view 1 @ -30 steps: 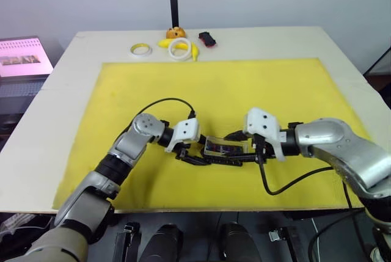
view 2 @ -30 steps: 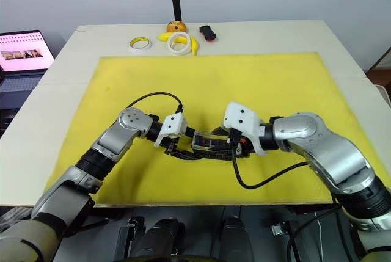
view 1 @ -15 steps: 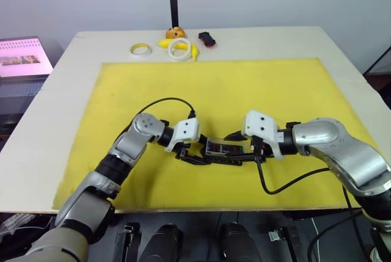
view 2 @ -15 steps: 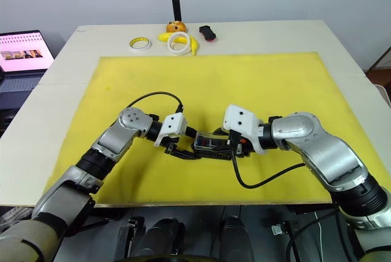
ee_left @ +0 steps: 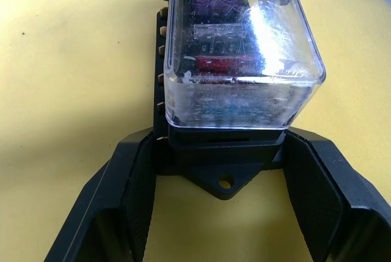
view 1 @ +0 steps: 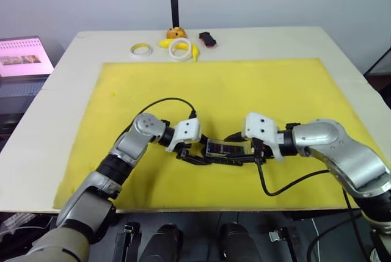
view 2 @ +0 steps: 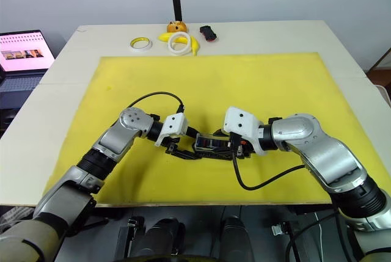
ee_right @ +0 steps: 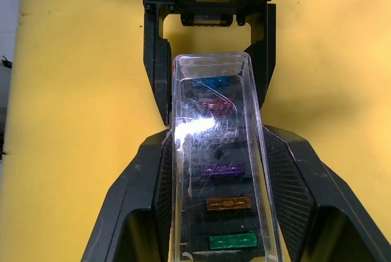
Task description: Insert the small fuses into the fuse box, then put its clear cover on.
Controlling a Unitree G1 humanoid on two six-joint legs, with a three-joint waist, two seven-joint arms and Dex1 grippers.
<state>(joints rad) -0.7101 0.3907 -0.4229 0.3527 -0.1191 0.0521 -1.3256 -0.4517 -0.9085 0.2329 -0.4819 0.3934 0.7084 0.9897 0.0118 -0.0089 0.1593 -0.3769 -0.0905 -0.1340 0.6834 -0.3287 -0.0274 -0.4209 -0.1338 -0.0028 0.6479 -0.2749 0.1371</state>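
Observation:
The black fuse box [ee_left: 223, 155] lies on the yellow mat [view 1: 256, 85] between my two grippers. The clear cover [ee_right: 211, 146] sits on top of it. Through the cover I see small fuses in their slots: a blue one [ee_right: 211, 82], a purple one [ee_right: 223, 169] and a green one [ee_right: 232, 240]. My left gripper [view 1: 204, 155] is shut on the near end of the box's base, one finger on each side. My right gripper [view 1: 241, 152] comes from the opposite end, its fingers [ee_right: 162, 182] pressed against the cover's long sides.
At the table's far edge lie a yellow tape roll [view 1: 140, 49], a white tape ring [view 1: 179, 47], an orange object [view 1: 175, 32] and a small black-and-red object [view 1: 207, 39]. A laptop [view 1: 21, 54] stands off the table's left side. Cables loop from both wrists.
The cover, tilted above the box a second ago, now sits lower and level on it. The right gripper shifted slightly towards the left gripper.

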